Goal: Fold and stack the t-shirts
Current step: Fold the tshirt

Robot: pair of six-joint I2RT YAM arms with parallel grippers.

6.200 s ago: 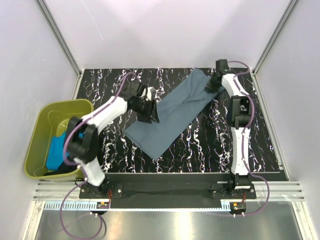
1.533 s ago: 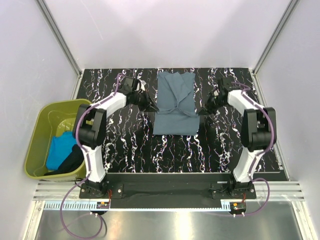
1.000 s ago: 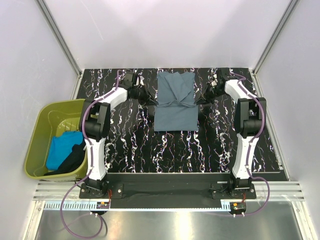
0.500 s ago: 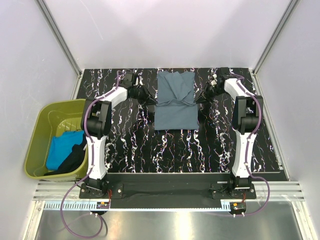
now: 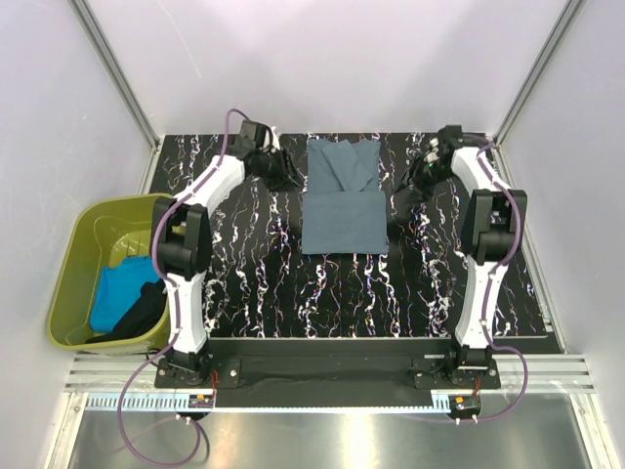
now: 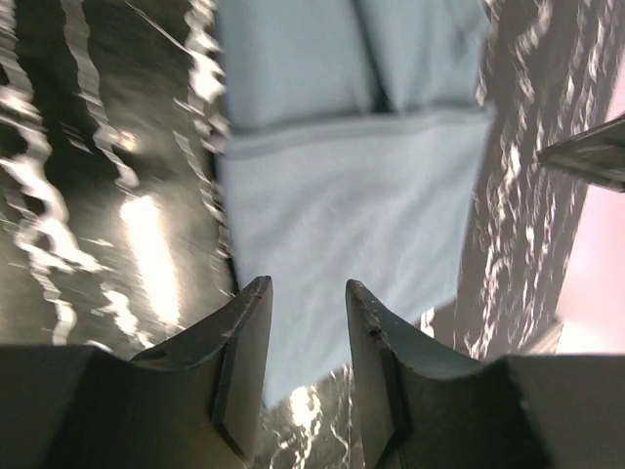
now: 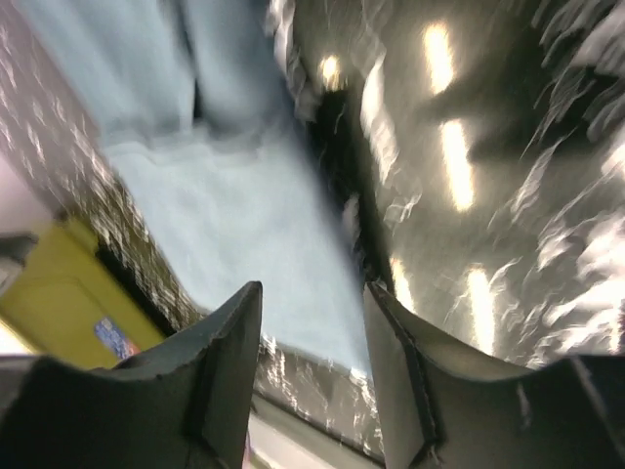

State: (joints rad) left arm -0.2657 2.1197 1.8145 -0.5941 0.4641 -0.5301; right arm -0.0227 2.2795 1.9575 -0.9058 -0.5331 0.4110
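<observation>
The slate grey-blue t-shirt point(image 5: 343, 198) lies flat on the black marbled table, folded into a tall rectangle with a fold line across its middle. It also shows in the left wrist view point(image 6: 352, 186) and the right wrist view point(image 7: 225, 186). My left gripper point(image 5: 290, 177) is open and empty, just left of the shirt's upper half. My right gripper point(image 5: 405, 184) is open and empty, just right of it. The turquoise t-shirt point(image 5: 115, 291) and the black t-shirt point(image 5: 139, 315) lie crumpled in the olive-green tub point(image 5: 73, 244).
The tub stands off the table's left edge. The table point(image 5: 342, 293) runs from the back wall to the rail at the arm bases. Metal corner posts point(image 5: 117, 73) rise at the back left and back right.
Both grippers have let go of the shirt's sides and risen. The shirt's folded edge now lies flat.
</observation>
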